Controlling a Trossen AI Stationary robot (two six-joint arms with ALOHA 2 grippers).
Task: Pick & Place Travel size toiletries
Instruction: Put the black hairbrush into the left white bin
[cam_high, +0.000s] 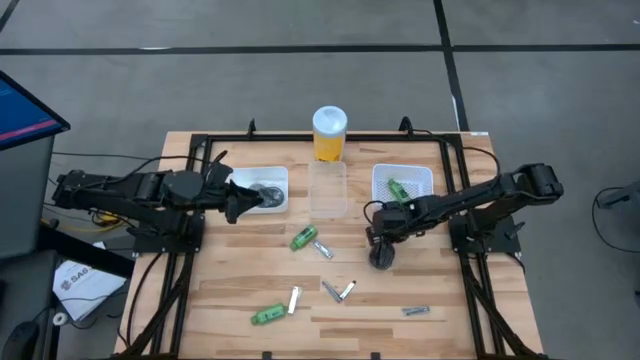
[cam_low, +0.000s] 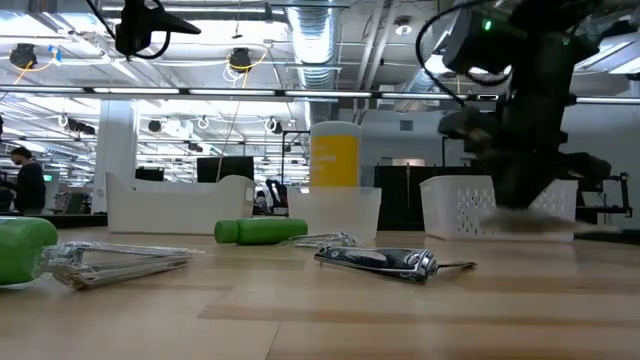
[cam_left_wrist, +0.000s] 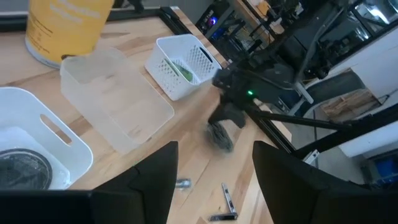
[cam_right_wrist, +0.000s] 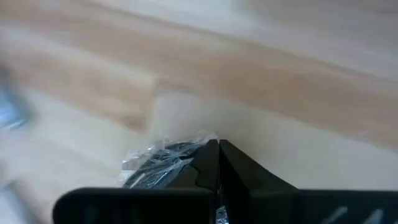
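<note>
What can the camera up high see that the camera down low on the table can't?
Only the high view shows the dark pot in the white tray and the green bottle in the mesh basket. Only the low view shows the room behind, with a person. Both show the yellow cylinder, the clear tray and the two grippers.

Pale wood desk (cam_high: 240, 290), smooth, with lines of grain. Shiny metal clippers (cam_low: 385, 261) low in the middle of the low view. Glossy green plastic bottle (cam_low: 260, 231). Cloudy see-through plastic tray (cam_high: 327, 189). White plastic basket (cam_high: 402, 184) full of little holes. Crinkly clear wrap (cam_right_wrist: 161, 158) between matt black fingers (cam_right_wrist: 208, 168).
</note>
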